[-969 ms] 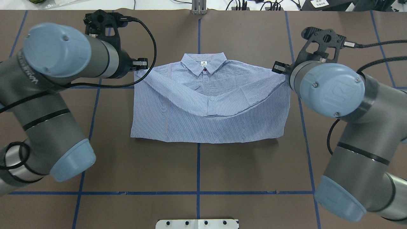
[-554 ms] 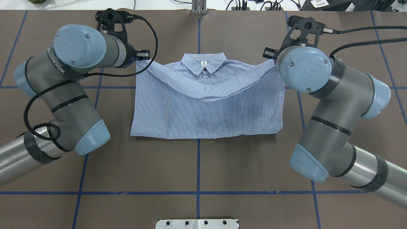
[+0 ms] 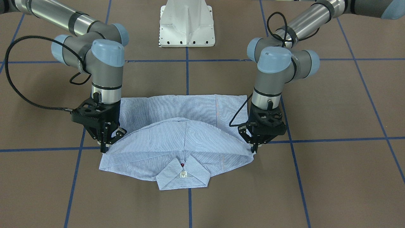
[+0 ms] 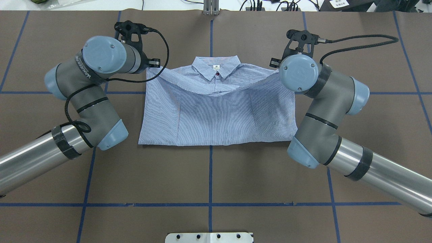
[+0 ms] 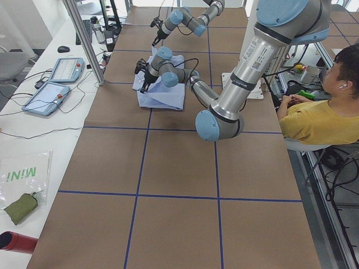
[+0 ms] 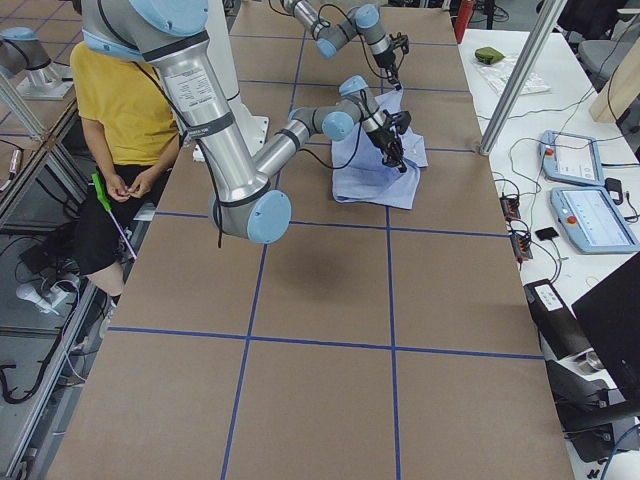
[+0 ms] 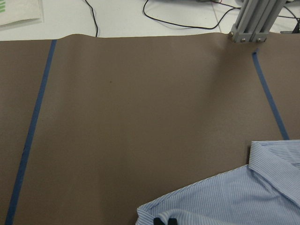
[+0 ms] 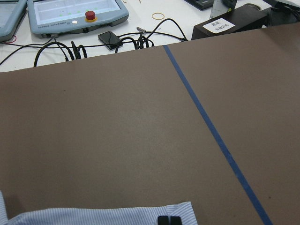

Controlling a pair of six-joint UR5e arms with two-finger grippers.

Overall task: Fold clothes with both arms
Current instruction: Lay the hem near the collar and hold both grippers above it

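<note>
The light blue striped shirt (image 4: 216,114) lies on the brown table, collar (image 3: 183,177) at the far side from the robot. Its lower part is folded up over the front, and the lifted edge sags in an arc just short of the collar. My left gripper (image 3: 254,149) is shut on one corner of that edge. My right gripper (image 3: 104,148) is shut on the other corner. In the left wrist view the black fingertips (image 7: 164,220) pinch striped cloth. The right wrist view shows the same, with fingertips (image 8: 168,220) closed on a strip of fabric.
Blue tape lines cross the brown table cover. The white pedestal base (image 3: 186,28) stands behind the shirt on the robot's side. An aluminium post (image 4: 211,8) rises at the far edge. A seated person (image 5: 320,117) is beside the table, and control tablets (image 6: 590,190) lie on the side bench.
Both arms carried the held edge away from the robot toward the collar. The sagging fold now covers most of the shirt front, and both grippers stayed shut on their corners.
</note>
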